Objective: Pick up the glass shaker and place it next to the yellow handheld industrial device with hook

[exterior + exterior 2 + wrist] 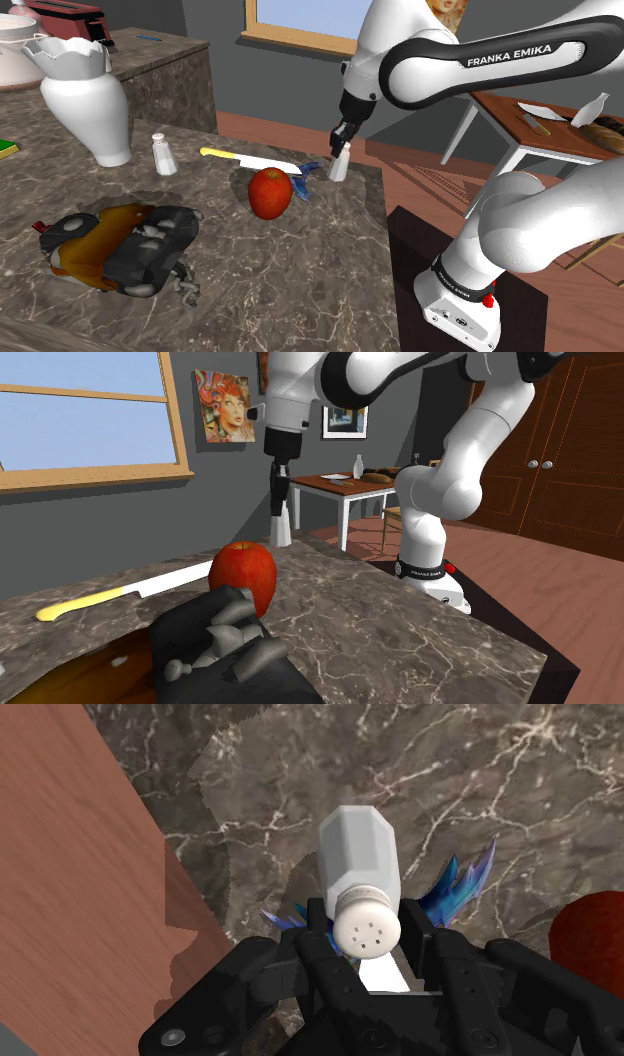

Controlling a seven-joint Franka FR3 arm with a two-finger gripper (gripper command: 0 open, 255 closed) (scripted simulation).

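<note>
while our gripper (365, 929) clasps the white shaker (360, 854) by its cap, we note it upright near the apple (270, 192).

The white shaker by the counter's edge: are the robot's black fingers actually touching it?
Touching. The wrist view shows the two black fingers pressed against the dotted cap of the shaker, one on each side, with no gap.

White letters on the dark part of the robot arm (520, 57) say "FRANKA EMIKA" in the shoulder view. They are all big letters and they run in one line along its side. In the second exterior view a dark ring (424, 566) near the bottom of the robot arm has tiny white writing on it, too small to read
</note>
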